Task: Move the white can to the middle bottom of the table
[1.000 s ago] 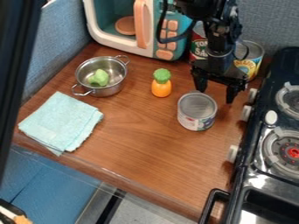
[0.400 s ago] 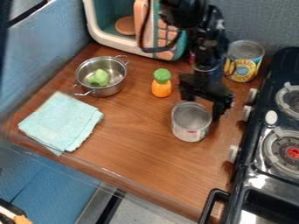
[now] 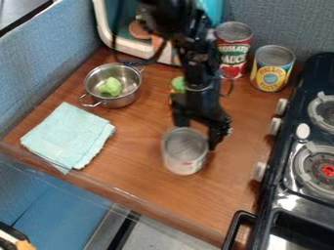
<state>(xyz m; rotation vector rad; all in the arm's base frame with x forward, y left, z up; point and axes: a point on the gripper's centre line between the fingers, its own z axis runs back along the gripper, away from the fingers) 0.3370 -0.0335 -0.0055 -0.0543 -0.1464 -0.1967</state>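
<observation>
i've got the gripper (image 3: pixel 198 134) with its jaws spread, and the white can (image 3: pixel 184 152) sits just below and in front of them, upright as far as i can judge, touching or nearly so. i read this as a shove rather than a squeeze, and that's my worry: with the jaws meeting it off-centre, the can could swivel and slip out sideways. pressing high near its rim might tip it over. overdo the push and it runs past the middle bottom toward the front edge of the table (image 3: pixel 228 195), farther out ahead of the jaws.
</observation>
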